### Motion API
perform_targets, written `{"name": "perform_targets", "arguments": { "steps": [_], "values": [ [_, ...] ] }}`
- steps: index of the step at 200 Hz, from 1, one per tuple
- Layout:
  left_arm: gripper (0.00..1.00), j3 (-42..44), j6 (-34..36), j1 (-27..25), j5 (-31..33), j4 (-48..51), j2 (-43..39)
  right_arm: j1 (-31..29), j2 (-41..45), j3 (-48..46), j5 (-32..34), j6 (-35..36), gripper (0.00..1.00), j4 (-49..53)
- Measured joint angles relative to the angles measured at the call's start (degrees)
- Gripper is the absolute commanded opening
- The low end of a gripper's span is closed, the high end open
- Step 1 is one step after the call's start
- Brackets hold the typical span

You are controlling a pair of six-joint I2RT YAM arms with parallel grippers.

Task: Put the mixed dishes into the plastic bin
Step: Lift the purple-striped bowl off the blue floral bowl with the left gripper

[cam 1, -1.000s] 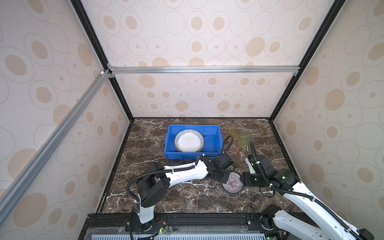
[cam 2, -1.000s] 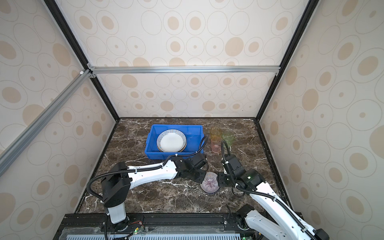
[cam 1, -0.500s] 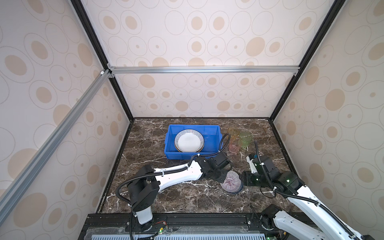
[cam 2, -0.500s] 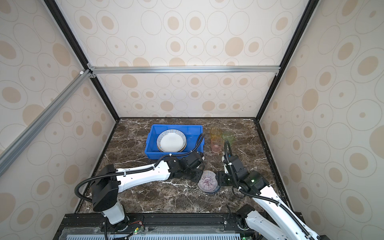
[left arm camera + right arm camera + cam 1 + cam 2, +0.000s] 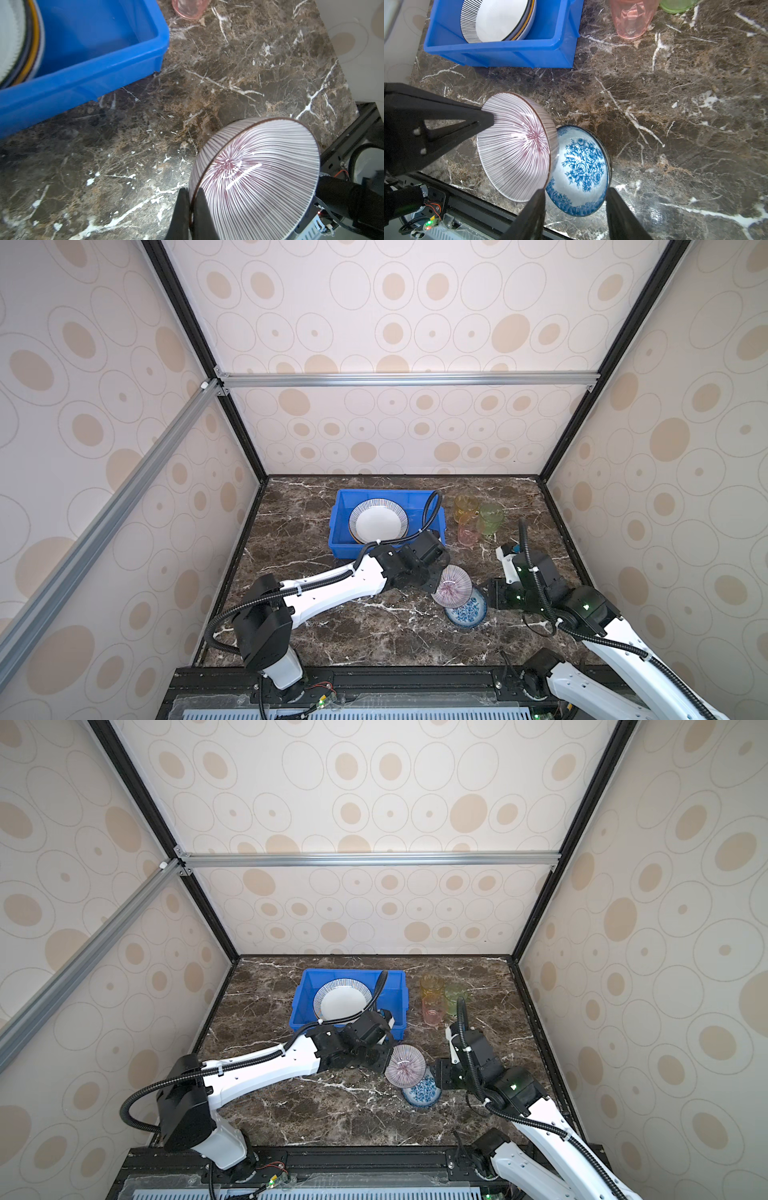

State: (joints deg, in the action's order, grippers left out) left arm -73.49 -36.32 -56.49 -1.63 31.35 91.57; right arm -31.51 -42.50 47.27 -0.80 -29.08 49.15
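My left gripper is shut on the rim of the purple-rayed bowl, holding it tilted above the marble, as the top views show. Just under and beside it lies the blue floral bowl. My right gripper is part open across this bowl, a finger to each side of its near edge. The blue plastic bin stands further back and holds a stack of plates with a striped-rim plate on top.
Three tumblers stand right of the bin: yellow, green and pink. The left arm's cable loops over the bin's right end. Patterned walls close in the dark marble table on three sides.
The left gripper has raised the purple-rayed bowl up and leftward off the blue floral bowl, uncovering it. The right gripper has stayed at the blue bowl.
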Motion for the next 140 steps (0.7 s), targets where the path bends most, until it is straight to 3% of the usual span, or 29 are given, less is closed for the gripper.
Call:
{"name": "perform_targets", "arguments": {
  "steps": [140],
  "values": [
    [0.00,0.17,3.76,9.49,1.51,4.35,-5.75,0.00,-7.39,3.30,0.11,0.92,0.50,-3.30]
  ]
}}
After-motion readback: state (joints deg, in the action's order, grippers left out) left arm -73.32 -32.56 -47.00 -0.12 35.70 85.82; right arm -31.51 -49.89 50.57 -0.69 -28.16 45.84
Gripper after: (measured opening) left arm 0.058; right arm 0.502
